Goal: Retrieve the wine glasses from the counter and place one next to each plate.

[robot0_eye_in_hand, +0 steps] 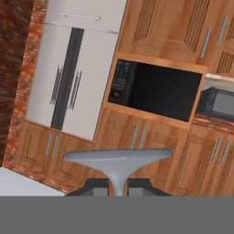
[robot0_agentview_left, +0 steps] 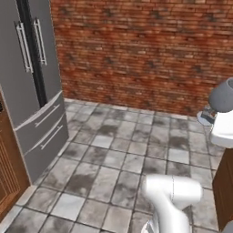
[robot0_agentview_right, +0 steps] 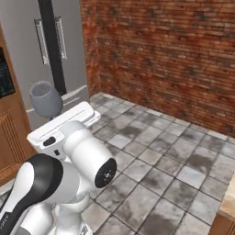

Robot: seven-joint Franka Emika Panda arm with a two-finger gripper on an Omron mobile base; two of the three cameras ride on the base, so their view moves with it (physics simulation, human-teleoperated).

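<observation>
My gripper (robot0_eye_in_hand: 119,186) is shut on the thin stem of one wine glass. In the hand view its round flat foot (robot0_eye_in_hand: 118,157) spreads just above the dark fingertips. The grey-tinted bowl (robot0_agentview_left: 223,95) of the same wine glass sticks out past the white hand at the right edge of the left base view, with the foot (robot0_agentview_left: 205,118) lower left of it. In the right base view the wine glass bowl (robot0_agentview_right: 46,98) rises above the hand, and the gripper (robot0_agentview_right: 55,117) is high over the floor. The plates are out of view.
A grey two-door fridge (robot0_agentview_left: 32,91) stands at the left, against a red brick wall (robot0_agentview_left: 145,50). Open tiled floor (robot0_agentview_left: 118,154) lies ahead. A brown cabinet side (robot0_agentview_left: 224,191) and a beige stone top corner (robot0_agentview_right: 228,206) are at the right. The hand view faces a built-in microwave (robot0_eye_in_hand: 155,91) among wood cabinets.
</observation>
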